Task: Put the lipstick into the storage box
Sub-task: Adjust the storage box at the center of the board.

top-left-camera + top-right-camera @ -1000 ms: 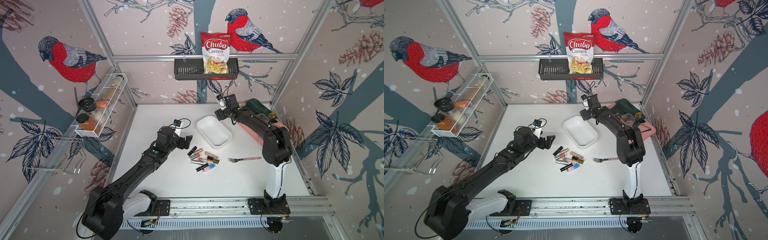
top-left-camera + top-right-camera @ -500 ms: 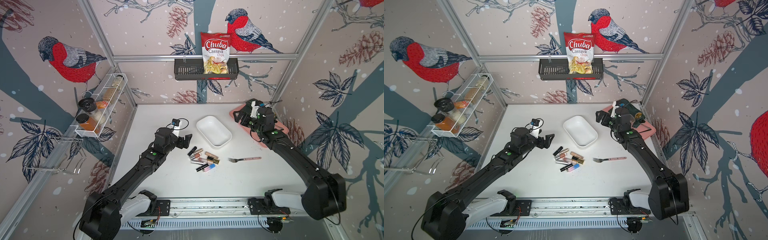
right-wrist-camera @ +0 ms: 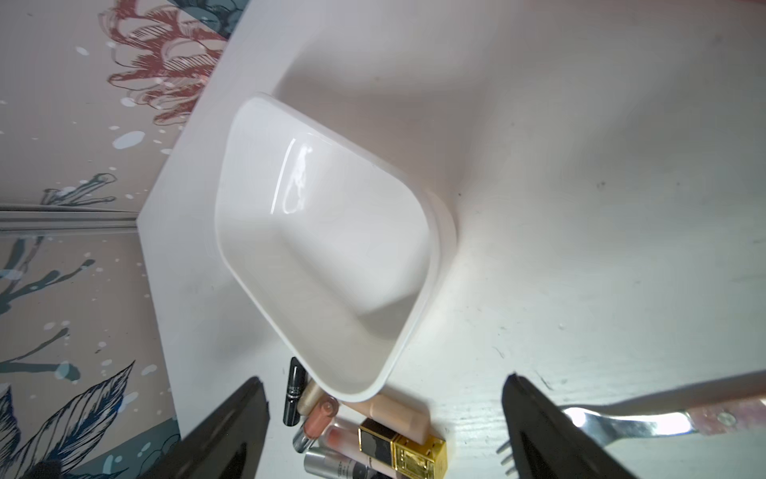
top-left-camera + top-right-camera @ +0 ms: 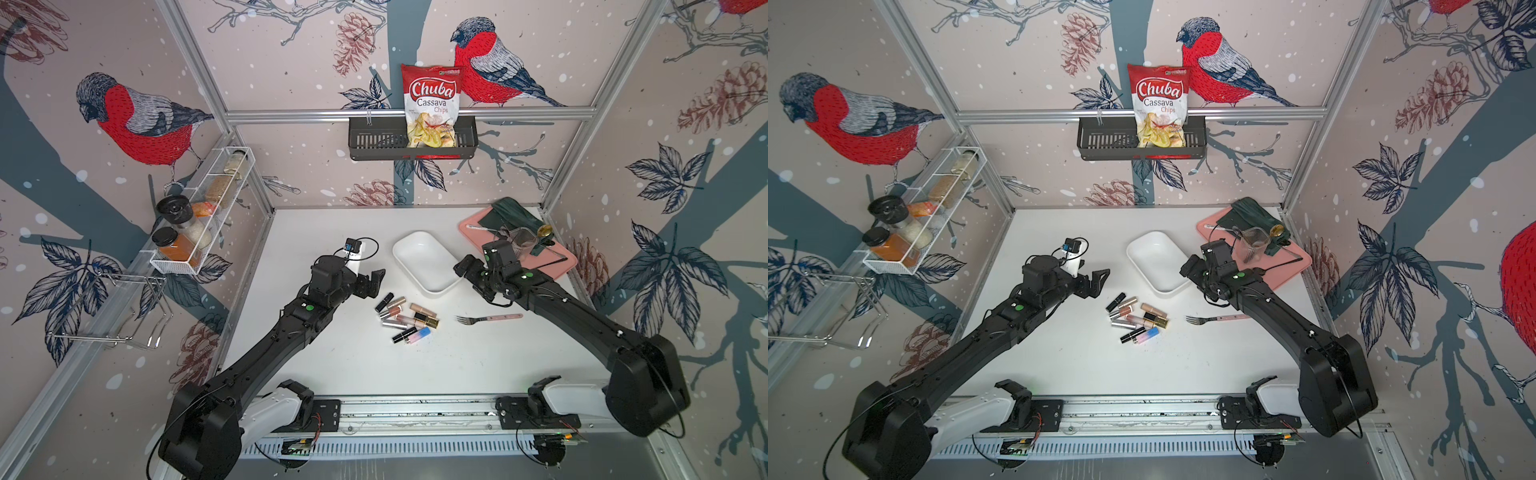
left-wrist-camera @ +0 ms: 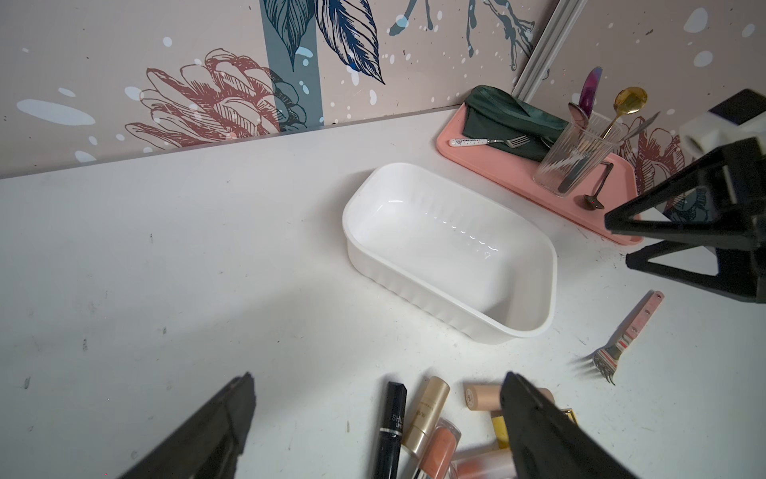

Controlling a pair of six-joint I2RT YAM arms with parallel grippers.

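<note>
The storage box is a white low-walled tub standing empty mid-table, also plain in both wrist views. Several lipstick tubes lie in a loose pile on the table just in front of it. My left gripper hovers open at the pile's left edge, over a black tube, holding nothing. My right gripper is open and empty at the box's near right corner, facing the pile.
A pink-handled fork lies right of the pile, under the right arm. A pink tray with a glass of cutlery and a green cloth sits back right. A black wall basket holds a chips bag; a spice rack hangs left.
The right arm has swung from the back of the table, past the pink tray, down to the box's near right corner. The left arm has hardly moved.
</note>
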